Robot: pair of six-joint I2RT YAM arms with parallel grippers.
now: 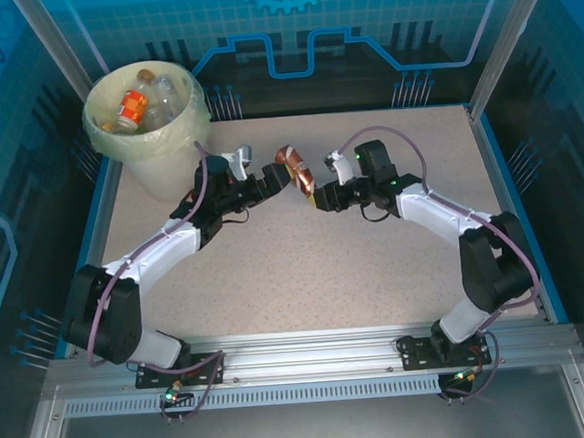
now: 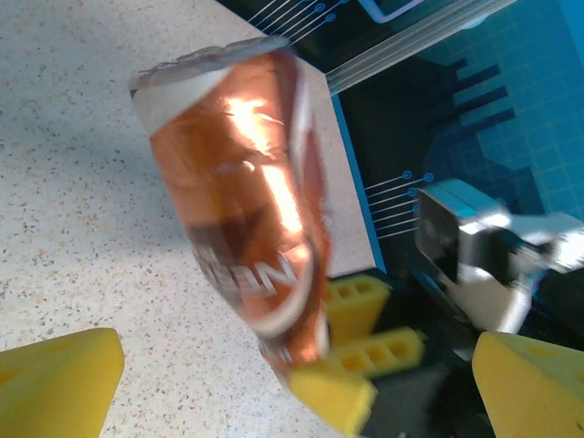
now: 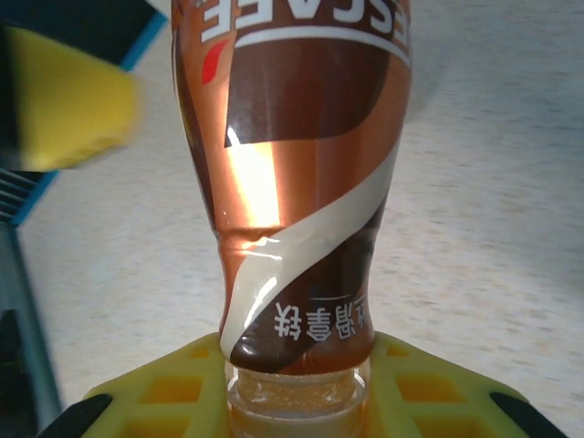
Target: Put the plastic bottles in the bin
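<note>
Clenched on the neck of a brown-labelled bottle [image 3: 301, 182], the right pincer [image 3: 297, 394] holds it above the middle of the bench [image 1: 376, 273]. The bin [image 1: 159, 173] stands at the far left corner with other bottles [image 1: 132, 108] inside. The held bottle's long axis runs diagonally, base pointing far-left, neck near-right. The left pincer [image 2: 301, 360] is released, its fingers [image 2: 64, 383] spread wide either side of the bottle's body.
</note>
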